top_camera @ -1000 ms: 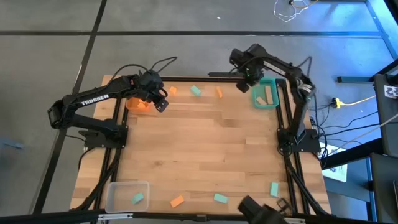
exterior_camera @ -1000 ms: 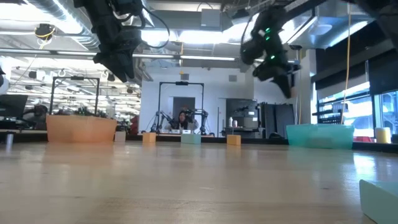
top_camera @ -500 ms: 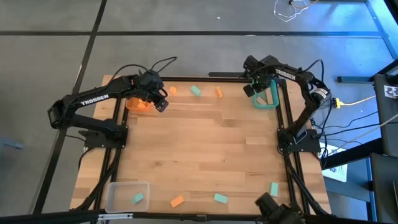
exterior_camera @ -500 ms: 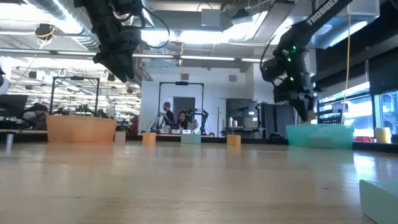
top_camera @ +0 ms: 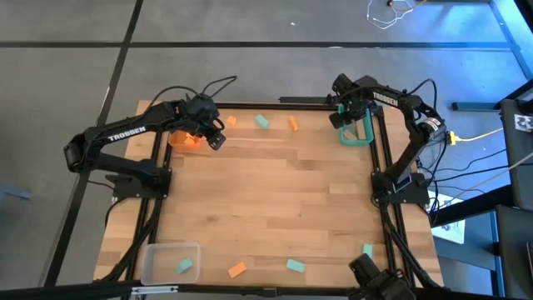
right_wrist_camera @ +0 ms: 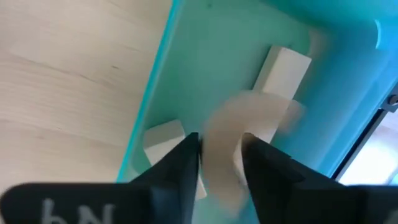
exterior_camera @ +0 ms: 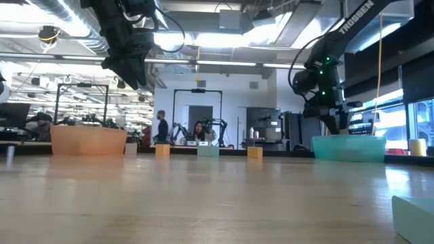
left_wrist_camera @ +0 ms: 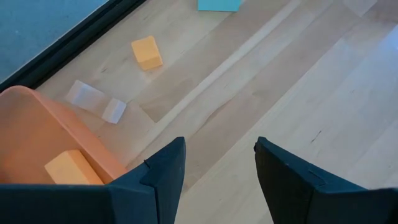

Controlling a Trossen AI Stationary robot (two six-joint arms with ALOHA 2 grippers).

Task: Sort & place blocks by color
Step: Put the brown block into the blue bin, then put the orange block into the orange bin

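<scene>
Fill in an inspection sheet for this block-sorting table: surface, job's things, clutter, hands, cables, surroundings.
Surface: wooden table, light planks.
Job's things: loose blocks lie along the far and near edges. The orange bin holds an orange block, the teal bin holds pale blocks, and the clear bin holds a teal block.
Clutter: two small pale patches beside the orange bin, unclear what.
Hands: left hand open and empty, beside the orange bin. Right hand over the teal bin with a blurred pale block at it, hold unclear.
Cables: yellow cable on the floor right of the table.
Surroundings: people in the room behind.
</scene>
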